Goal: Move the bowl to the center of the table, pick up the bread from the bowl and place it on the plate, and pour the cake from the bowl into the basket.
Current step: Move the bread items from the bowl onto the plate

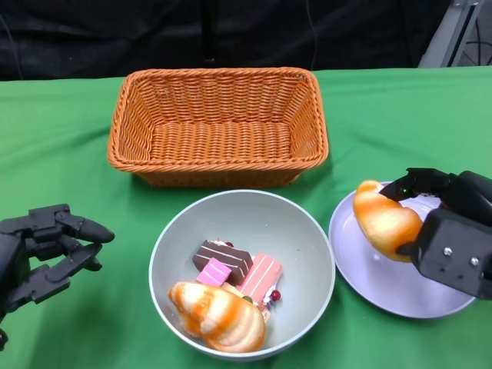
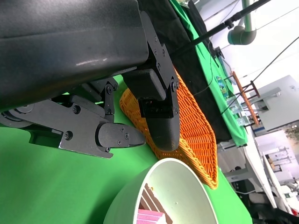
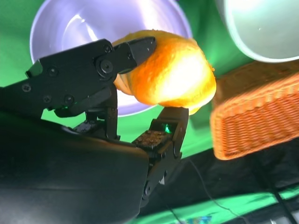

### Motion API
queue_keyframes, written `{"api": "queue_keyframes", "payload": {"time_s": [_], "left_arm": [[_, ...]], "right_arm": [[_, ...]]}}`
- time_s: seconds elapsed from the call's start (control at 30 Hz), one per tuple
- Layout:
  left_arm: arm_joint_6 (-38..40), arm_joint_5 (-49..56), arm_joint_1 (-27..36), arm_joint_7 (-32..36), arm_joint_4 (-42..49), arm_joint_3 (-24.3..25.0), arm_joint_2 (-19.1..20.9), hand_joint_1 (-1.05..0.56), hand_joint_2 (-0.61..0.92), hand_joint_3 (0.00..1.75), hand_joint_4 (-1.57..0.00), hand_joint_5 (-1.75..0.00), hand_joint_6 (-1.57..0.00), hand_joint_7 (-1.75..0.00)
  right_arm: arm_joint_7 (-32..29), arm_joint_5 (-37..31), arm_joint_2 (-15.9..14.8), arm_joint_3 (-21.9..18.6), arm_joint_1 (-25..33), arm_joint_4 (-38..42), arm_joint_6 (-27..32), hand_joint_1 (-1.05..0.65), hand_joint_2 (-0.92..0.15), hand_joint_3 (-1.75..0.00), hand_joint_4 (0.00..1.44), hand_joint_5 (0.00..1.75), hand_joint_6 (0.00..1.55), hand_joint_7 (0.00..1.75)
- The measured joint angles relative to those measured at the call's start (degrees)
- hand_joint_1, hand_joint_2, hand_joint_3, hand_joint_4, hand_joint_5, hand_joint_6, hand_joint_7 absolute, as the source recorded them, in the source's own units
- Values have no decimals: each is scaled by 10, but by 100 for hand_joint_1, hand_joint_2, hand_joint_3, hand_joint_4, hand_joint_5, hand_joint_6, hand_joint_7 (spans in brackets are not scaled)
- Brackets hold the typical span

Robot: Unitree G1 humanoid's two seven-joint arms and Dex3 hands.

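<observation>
On a table covered in smooth green cloth (image 1: 61, 146), a rectangular basket (image 1: 218, 127) of woven orange wicker sits at the far side, with ribbed, slanting walls. Just in front of it stands a round, glossy pale-grey bowl (image 1: 307, 238). Inside the bowl lie a golden, ridged bread roll (image 1: 219, 315) with a shiny crust and blocky cake pieces (image 1: 238, 269) in brown and pink with pale stripes. Beside the bowl on the right rests a shallow, smooth lavender plate (image 1: 384, 284). The right hand (image 1: 450, 231), made of matte black plastic with visible screws, grips a second glossy orange bread (image 1: 384, 221) over the plate's far-left part; its fingers (image 3: 126, 53) clamp the loaf from opposite sides. The left hand (image 1: 46, 250) hovers over the cloth left of the bowl, fingers nearly closed and holding nothing.
</observation>
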Motion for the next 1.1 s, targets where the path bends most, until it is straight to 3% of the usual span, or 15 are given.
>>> {"api": "queue_keyframes", "payload": {"time_s": [0.3,0.5,0.6,0.8,0.83,0.87,0.93,1.1], "left_arm": [[-2,2,0,0,2,0,0,-8,92,28,-82,-117,-93,-73],[-2,2,1,0,2,0,0,-8,92,28,-82,-117,-93,-73],[-2,3,3,6,-2,0,0,-9,92,29,-82,-117,-93,-73],[-1,4,4,11,-7,-1,1,-9,92,29,-82,-116,-93,-73],[-1,4,4,12,-9,-1,1,-8,92,29,-83,-117,-93,-73],[-1,5,4,14,-9,-2,1,-8,92,29,-83,-117,-93,-74],[-1,8,5,16,-10,-3,1,-7,92,29,-83,-118,-93,-74],[-2,8,5,16,-10,-4,1,-7,92,30,-82,-119,-93,-75]], "right_arm": [[-16,-19,4,30,-24,96,-10,-12,-92,-4,67,122,75,55],[-23,-19,8,36,-28,112,-16,-12,-92,-4,66,122,76,54],[-34,-19,8,42,-29,129,-40,-14,-92,-2,67,106,78,41],[-44,-19,8,47,-30,145,-60,-15,-92,-2,67,103,81,36],[-44,-21,8,47,-29,142,-60,-27,-92,-1,54,78,55,19],[-43,-25,7,48,-25,134,-59,-33,-92,-1,53,58,45,10],[-41,-39,4,51,-13,104,-56,-41,-92,0,52,37,34,2],[-37,-46,4,54,-3,77,-48,-43,-92,0,53,29,32,0]]}}
